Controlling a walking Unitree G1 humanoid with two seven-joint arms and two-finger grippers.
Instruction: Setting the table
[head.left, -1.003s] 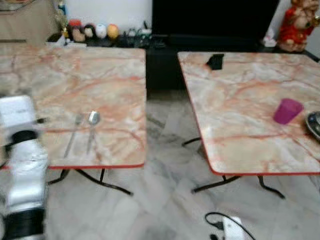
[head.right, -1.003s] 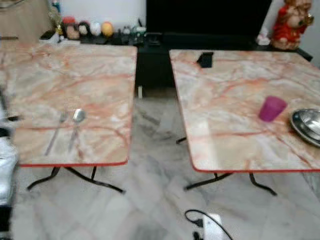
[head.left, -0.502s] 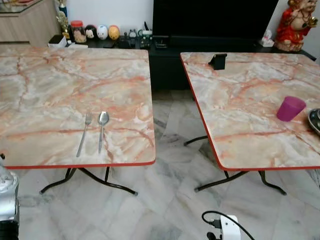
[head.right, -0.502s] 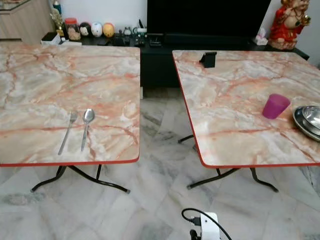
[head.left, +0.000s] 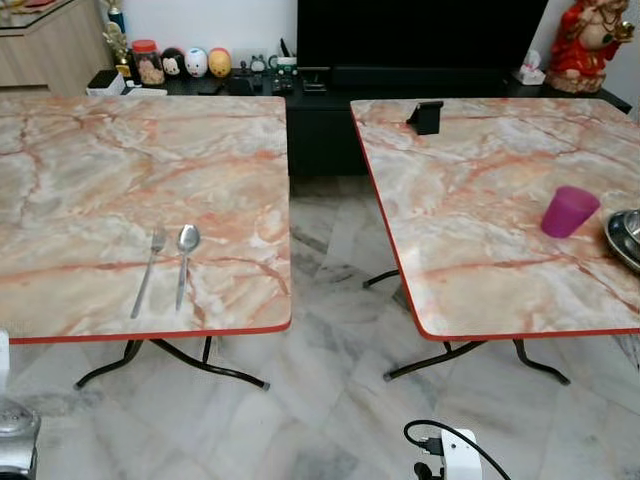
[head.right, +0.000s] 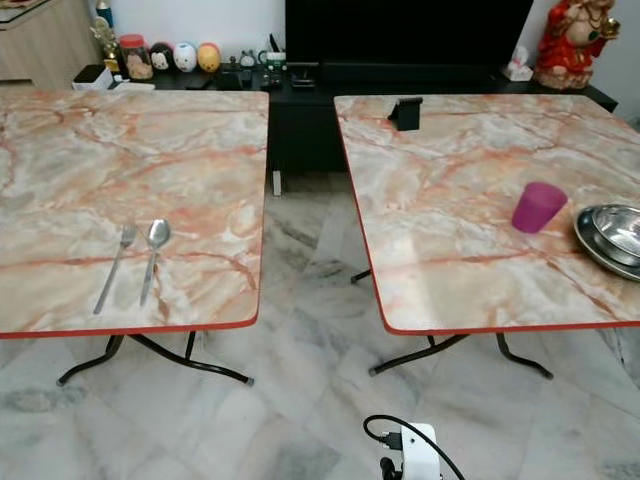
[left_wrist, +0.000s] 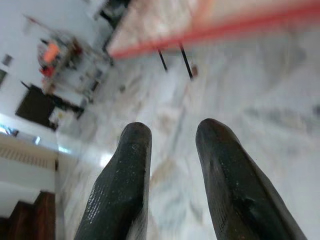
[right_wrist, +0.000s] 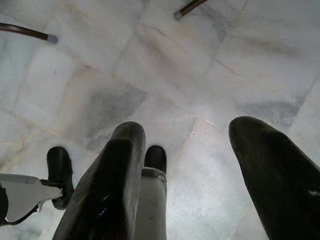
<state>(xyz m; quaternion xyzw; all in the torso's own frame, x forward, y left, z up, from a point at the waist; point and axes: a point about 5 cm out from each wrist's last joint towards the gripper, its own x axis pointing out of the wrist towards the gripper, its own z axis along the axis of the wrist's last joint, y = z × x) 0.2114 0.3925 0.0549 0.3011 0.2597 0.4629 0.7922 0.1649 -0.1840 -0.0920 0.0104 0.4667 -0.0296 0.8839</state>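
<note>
Held over the floor, the left hand (left_wrist: 170, 180) and right hand (right_wrist: 200, 185) are both parted and empty. Well ahead of them lie the fork (head.left: 148, 270) and spoon (head.left: 185, 262) on the left surface (head.left: 100, 180); cup (head.right: 538, 206) and bowls (head.right: 612, 236) sit on the right surface (head.right: 450, 250).

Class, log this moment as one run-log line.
fork beside spoon: left table | purple cup, steel bowls: right table | left gripper open, right gripper open, over floor
</note>
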